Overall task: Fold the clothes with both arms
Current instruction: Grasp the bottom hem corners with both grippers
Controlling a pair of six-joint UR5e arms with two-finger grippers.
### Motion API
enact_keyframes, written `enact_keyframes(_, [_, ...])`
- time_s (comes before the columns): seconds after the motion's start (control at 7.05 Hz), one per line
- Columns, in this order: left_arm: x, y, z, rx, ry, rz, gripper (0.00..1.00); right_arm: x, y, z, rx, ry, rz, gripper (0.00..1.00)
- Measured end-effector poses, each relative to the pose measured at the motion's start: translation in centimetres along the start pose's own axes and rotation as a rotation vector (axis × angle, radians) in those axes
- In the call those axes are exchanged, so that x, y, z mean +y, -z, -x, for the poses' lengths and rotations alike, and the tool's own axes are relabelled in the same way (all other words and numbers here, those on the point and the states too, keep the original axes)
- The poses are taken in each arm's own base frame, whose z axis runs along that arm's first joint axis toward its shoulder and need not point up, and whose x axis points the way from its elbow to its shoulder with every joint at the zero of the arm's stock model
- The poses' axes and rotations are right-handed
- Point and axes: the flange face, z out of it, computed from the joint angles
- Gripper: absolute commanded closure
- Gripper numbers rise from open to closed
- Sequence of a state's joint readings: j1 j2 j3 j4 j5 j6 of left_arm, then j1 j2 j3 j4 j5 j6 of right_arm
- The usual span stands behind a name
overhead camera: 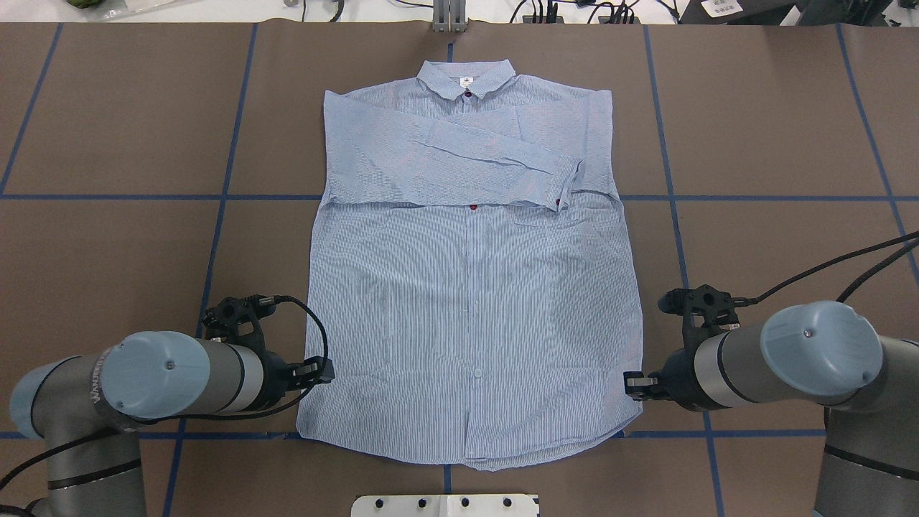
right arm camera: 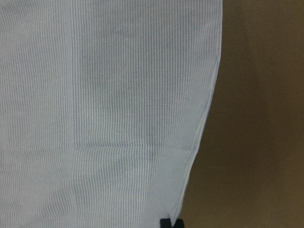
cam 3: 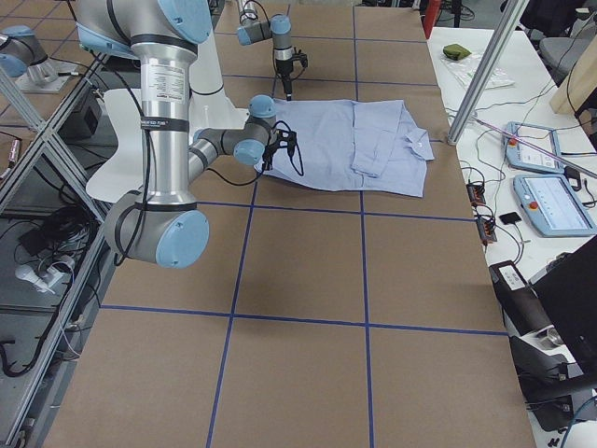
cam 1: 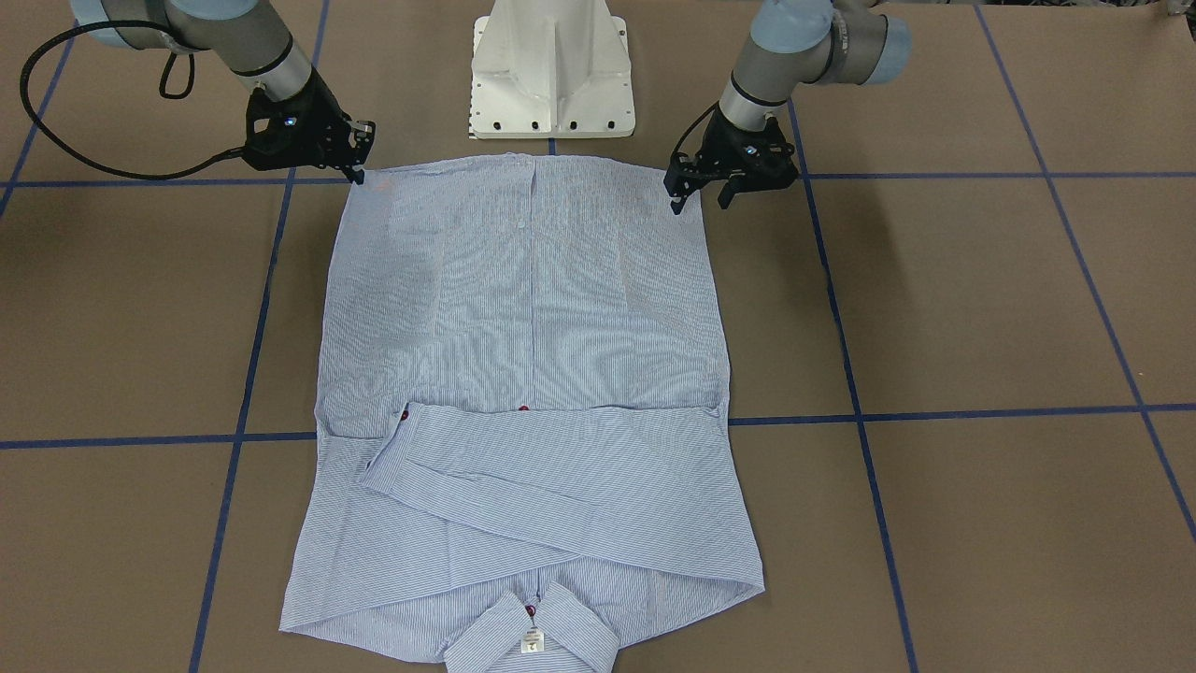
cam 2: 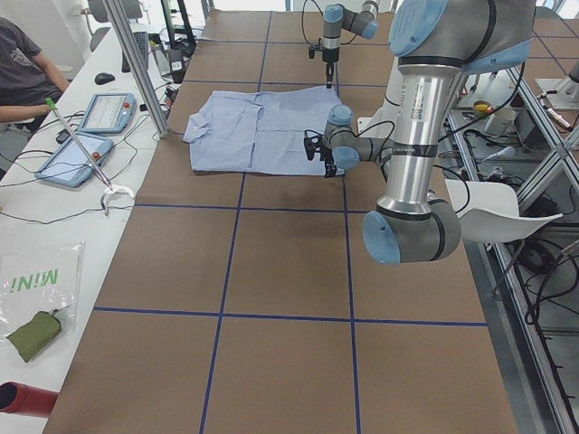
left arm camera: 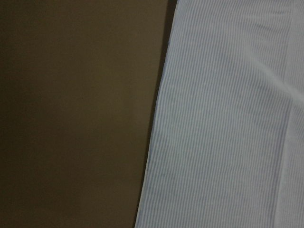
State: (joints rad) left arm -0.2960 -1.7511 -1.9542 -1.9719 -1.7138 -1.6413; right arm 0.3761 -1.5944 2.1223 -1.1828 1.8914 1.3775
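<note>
From across the counter (cam 1: pixel 981 299), the shirt (cam 1: pixel 523 308) lay flat and front up. Its hem was at the pincers. Its collar (cam 1: pixel 533 636) was at the end farthest from them, and both sleeves (cam 1: pixel 561 467) were folded across the chest. The left pincer (cam 1: pixel 699 198) hung at one hem corner with its jaws apart. One finger was over the cloth's edge and the other outside it, over bare counter. The right pincer (cam 1: pixel 358 161) had its tip down at the opposite hem corner, and it was shut. The white pedestal (cam 1: pixel 551 70) sat between the two, just behind the hem.

From over the robot's shoulders, the left pincer (overhead camera: pixel 321 372) and the right pincer (overhead camera: pixel 633 384) flanked the lower body of the shirt (overhead camera: pixel 467 309). Each was just beside a side seam and pointed inward.

From the left end of the counter, the near arm's pincer (cam 2: pixel 314 146) sat at the shirt's closer corner. A seated person (cam 2: pixel 23 77) was well away from it, past the counter's edge.

From the right end, the near pincer (cam 3: pixel 273 154) met the other corner.

The left wrist camera showed striped cloth (left arm camera: pixel 228 118) filling the side next to brown counter.

The right wrist camera showed the same, with a small black part (right arm camera: pixel 170 223) at the cloth's edge.
</note>
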Motion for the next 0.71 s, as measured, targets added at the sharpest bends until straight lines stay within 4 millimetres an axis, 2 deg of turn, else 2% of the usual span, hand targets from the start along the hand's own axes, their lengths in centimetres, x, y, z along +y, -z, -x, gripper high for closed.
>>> enact_keyframes(0.14, [0.5, 0.0, -0.3, -0.018, 0.000, 0.005, 0.40, -0.1, 0.2, 0.0, -0.003, -0.003, 0.002, 1.00])
enact_keyframes(0.71, [1.9, -0.7, -0.5, -0.054, -0.009, 0.023, 0.41, -0.4, 0.4, -0.1, -0.005, -0.008, 0.006, 1.00])
